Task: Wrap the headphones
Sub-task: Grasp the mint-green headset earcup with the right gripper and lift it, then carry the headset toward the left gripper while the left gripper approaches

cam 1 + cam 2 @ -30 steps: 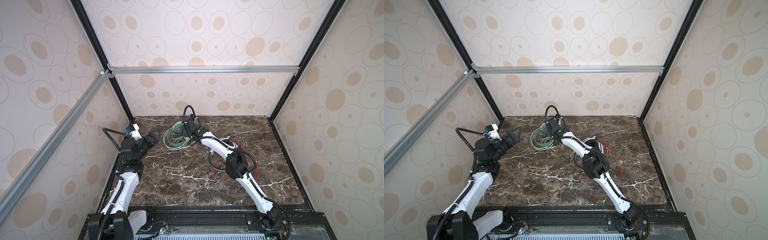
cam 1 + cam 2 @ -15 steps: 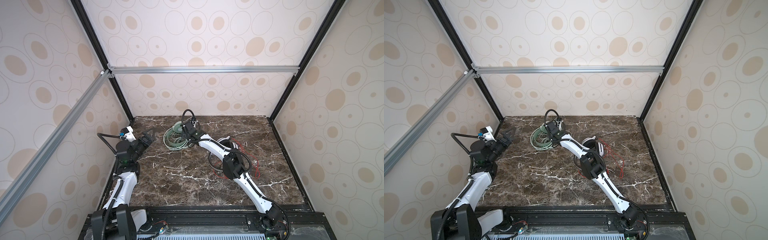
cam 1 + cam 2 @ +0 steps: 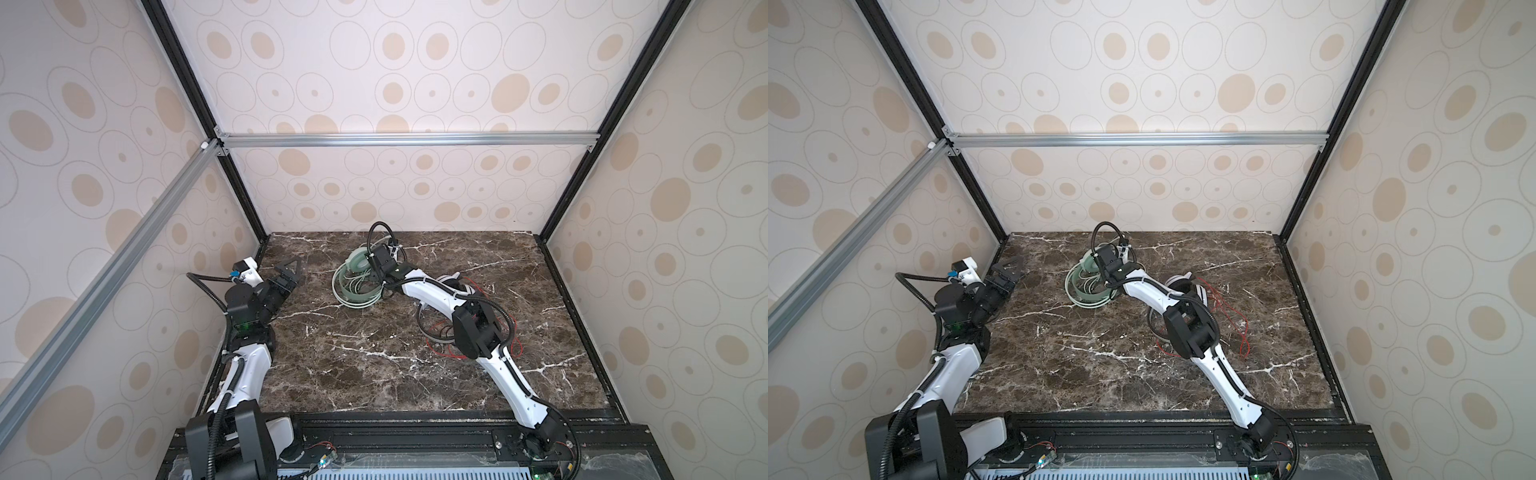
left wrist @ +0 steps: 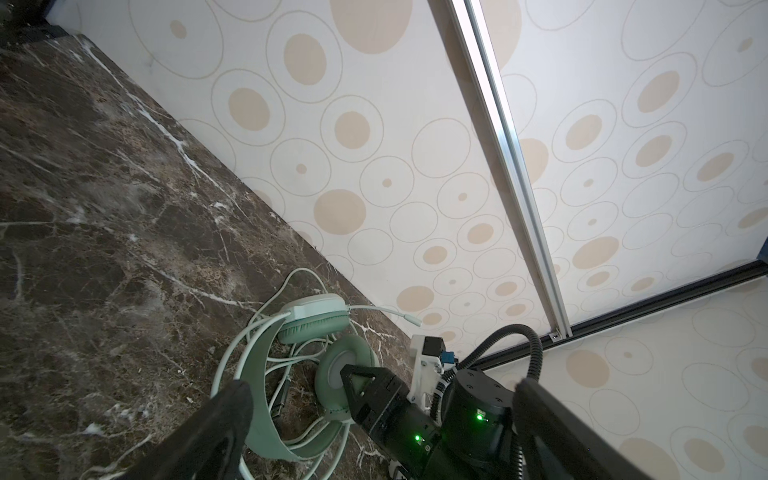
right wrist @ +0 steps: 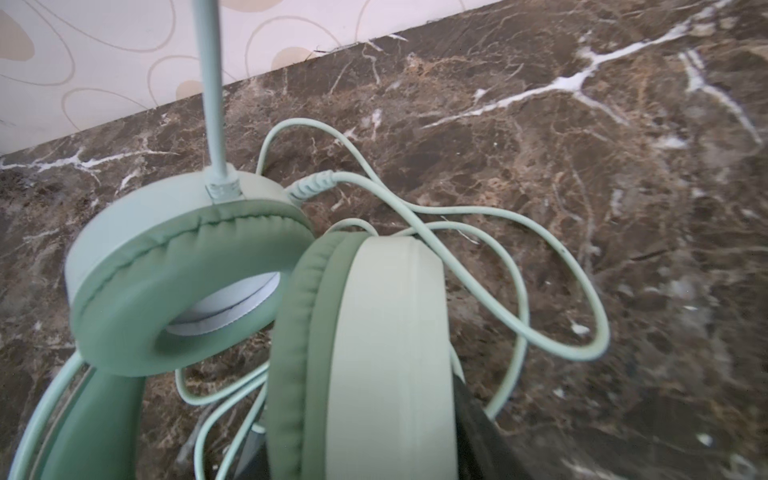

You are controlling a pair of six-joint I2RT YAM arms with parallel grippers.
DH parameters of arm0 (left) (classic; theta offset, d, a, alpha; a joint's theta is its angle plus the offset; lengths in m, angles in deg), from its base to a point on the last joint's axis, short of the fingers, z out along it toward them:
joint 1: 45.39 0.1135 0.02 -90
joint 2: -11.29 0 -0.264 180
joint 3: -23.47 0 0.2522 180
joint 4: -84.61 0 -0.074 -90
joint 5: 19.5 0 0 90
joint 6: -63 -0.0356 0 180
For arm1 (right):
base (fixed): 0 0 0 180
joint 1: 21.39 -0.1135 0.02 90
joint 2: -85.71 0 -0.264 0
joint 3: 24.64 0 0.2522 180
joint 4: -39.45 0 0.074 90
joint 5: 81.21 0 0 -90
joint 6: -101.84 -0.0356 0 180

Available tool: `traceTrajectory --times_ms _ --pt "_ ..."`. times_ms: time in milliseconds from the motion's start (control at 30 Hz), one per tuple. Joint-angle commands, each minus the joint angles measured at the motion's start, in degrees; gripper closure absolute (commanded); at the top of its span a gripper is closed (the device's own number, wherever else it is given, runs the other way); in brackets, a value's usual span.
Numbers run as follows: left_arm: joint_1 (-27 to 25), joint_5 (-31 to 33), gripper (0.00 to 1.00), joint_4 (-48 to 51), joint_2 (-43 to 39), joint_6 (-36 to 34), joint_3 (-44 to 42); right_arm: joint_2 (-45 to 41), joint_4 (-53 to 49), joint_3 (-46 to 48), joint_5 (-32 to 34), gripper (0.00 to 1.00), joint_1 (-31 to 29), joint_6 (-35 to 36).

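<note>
The mint-green headphones [image 3: 357,286] [image 3: 1090,286] lie at the back middle of the marble table, with the pale green cable [image 5: 552,345] looped loosely around them. My right gripper [image 3: 376,266] [image 3: 1106,262] [image 5: 365,465] is shut on one upright ear cup [image 5: 374,332], and a black finger [image 5: 478,436] presses its side. The white-and-black headphones [image 3: 453,278] [image 3: 1183,282] lie under my right arm with their red cable [image 3: 515,332] spread out. Left of the green set, my left gripper [image 3: 291,270] [image 3: 1007,270] [image 4: 382,386] stands open and empty.
The back wall [image 3: 374,199] stands close behind the green headphones. The left wall [image 3: 124,249] runs next to my left arm. The green set's mic boom [image 5: 214,83] sticks up from the flat-lying ear cup [image 5: 166,266]. Bare marble [image 3: 353,353] fills the front middle.
My right gripper's jaws have closed in onto the green ear cup. The left arm has drawn back a little toward the left wall, still open.
</note>
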Motion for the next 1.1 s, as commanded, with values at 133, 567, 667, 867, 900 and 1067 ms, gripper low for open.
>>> traceTrajectory --times_ms 133,567,667,867,900,1067 --pt "-0.63 2.82 0.02 8.66 -3.85 -8.87 5.20 -21.87 8.43 19.20 1.41 0.54 -0.32 0.29" --pt "-20.98 10.48 0.02 34.67 -35.90 -15.73 -1.87 -59.12 17.24 61.84 8.62 0.54 -1.69 -1.58" --pt "-24.38 6.71 0.02 34.82 -37.50 -12.51 -5.18 -64.23 18.57 67.77 10.29 0.54 -2.76 -1.45" --pt "-41.69 15.29 0.02 34.46 -36.47 -9.28 -9.73 -67.40 16.00 70.46 12.06 0.55 -4.32 -1.28" --pt "-45.92 18.32 0.02 34.04 -36.30 -9.12 -10.13 -67.64 16.18 70.85 12.59 0.55 -4.61 -1.06" --pt "-59.60 27.73 0.02 34.46 -29.67 -9.26 -8.25 -67.66 15.86 71.46 15.43 0.56 -5.79 -0.92"
